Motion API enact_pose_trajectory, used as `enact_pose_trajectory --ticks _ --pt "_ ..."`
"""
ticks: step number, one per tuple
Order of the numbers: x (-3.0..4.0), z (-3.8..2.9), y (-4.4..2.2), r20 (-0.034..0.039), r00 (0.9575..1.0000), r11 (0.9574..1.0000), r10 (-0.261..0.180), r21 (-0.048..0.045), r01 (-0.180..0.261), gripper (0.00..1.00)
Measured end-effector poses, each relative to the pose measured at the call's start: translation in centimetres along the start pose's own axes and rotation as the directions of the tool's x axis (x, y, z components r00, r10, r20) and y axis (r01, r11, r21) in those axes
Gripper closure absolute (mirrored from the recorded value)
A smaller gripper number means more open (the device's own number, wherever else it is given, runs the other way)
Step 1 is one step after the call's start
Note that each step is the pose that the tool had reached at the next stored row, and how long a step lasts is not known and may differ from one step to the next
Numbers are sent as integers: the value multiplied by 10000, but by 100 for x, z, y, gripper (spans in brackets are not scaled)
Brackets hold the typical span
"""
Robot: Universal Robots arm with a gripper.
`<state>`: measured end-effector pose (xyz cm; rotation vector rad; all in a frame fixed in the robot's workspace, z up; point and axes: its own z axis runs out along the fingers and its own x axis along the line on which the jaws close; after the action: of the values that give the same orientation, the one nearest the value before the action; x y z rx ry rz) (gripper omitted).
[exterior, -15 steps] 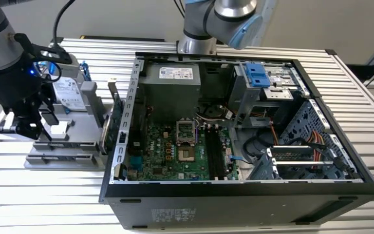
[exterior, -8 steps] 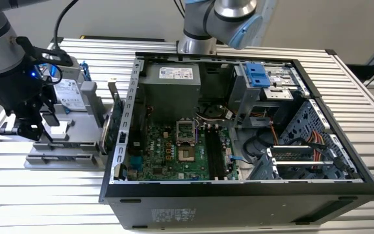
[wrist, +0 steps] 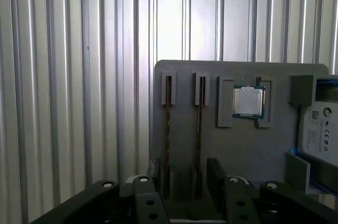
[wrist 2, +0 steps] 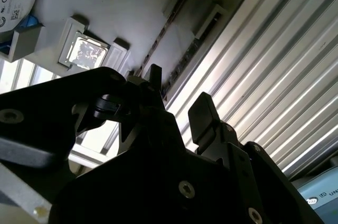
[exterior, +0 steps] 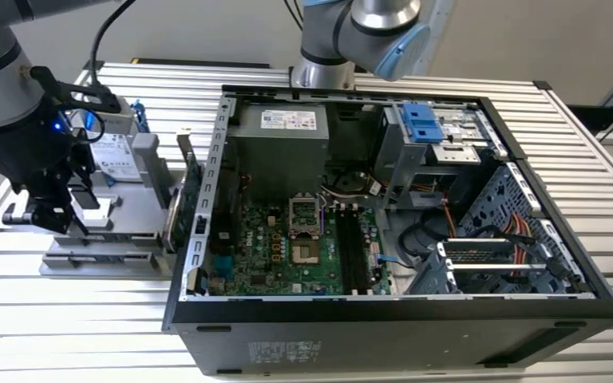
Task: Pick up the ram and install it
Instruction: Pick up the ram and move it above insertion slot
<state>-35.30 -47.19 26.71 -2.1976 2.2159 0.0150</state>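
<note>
Two ram sticks stand on edge in slots of a grey tray (wrist: 237, 150); the first wrist view shows one ram (wrist: 168, 129) and the other stick (wrist: 199, 129) side by side. In the second wrist view they appear as thin dark strips, the ram (wrist 2: 158, 39) beside its neighbour (wrist 2: 193, 49). My gripper (wrist: 185, 176) is open just above the tray's near end, its black fingers (wrist: 216, 174) standing outside the two sticks and touching neither. In the exterior view the gripper (exterior: 57, 214) hangs over the tray (exterior: 104, 259) at the exterior view's left.
An open computer case (exterior: 392, 311) lies right of the tray, its motherboard (exterior: 285, 247) and long memory slots (exterior: 351, 247) exposed. A green card (exterior: 191, 199) stands against the case wall. A processor chip (wrist: 248, 102) and a hard drive (wrist: 319, 129) share the tray. A second arm (exterior: 360, 32) stands behind.
</note>
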Motion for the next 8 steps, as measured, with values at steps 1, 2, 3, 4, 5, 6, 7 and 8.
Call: enact_pose_trajectory --ticks 1,2,3,4,5,6,7,8 --pt "0 7 0 0 10000 10000 0 0 0 0" --pt "0 13 0 0 10000 10000 0 -1 0 0" --pt "0 21 0 0 10000 10000 0 0 0 0" --pt "0 27 0 -1 10000 10000 0 0 0 0" --pt "0 34 1 -1 10000 10000 1 -1 -1 0" --pt "0 42 1 -1 10000 10000 1 -1 -1 0" --pt "0 49 1 0 10000 10000 1 0 -1 0" --pt "0 56 1 0 10000 10000 1 0 -1 0"
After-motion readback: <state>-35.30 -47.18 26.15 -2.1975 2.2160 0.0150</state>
